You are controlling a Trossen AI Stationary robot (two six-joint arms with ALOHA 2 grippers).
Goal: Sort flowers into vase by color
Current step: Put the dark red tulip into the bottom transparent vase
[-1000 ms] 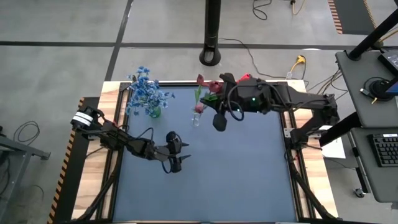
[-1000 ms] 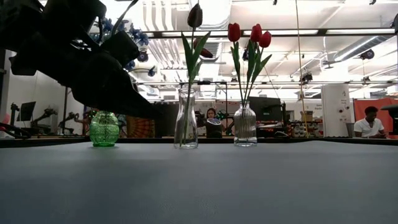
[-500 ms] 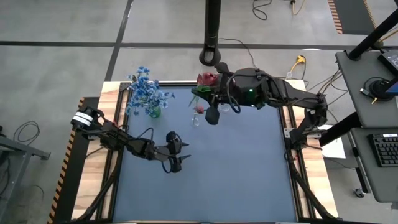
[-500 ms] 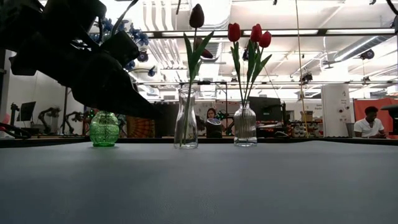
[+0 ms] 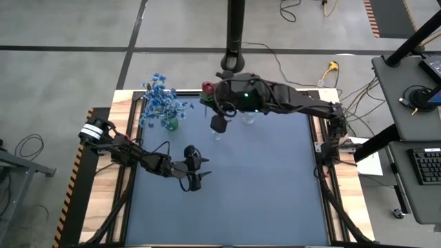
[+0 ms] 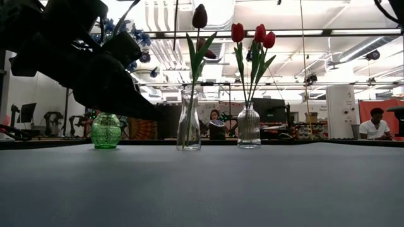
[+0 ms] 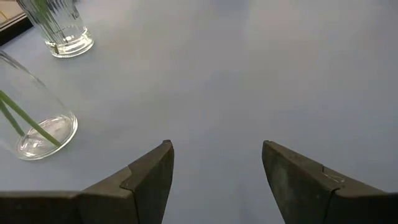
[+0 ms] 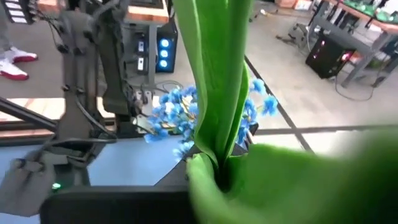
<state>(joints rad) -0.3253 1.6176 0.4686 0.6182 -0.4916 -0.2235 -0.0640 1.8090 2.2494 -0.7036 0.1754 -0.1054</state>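
My right gripper (image 5: 219, 124) sits over the far edge of the table, directly above the clear vase (image 6: 189, 120), jaws clamped tight on the stem of a red flower (image 5: 207, 87). Through the right wrist camera the flower's green leaves (image 8: 217, 93) stand right in front of the fingers and fill most of what I see. In the low view another flower's dark red bud (image 6: 199, 16) stands high above the clear vase, with its stem running down into the neck.

Just to the right of that gripper, on its arm's side, stands the ribbed glass vase (image 6: 249, 126) holding three red tulips (image 6: 254, 34). Away to its left, toward the table's far left corner, the green vase (image 6: 106, 130) carries the blue flowers (image 5: 161, 102).

My left gripper (image 5: 195, 177) hovers nearer the table's middle, well apart from all three vases, its fingers (image 7: 149, 177) spread fairly wide with nothing between them, only bare blue tabletop (image 7: 249, 74) ahead. The clear vase lies ahead of it and off to one side, the ribbed one farther beyond.
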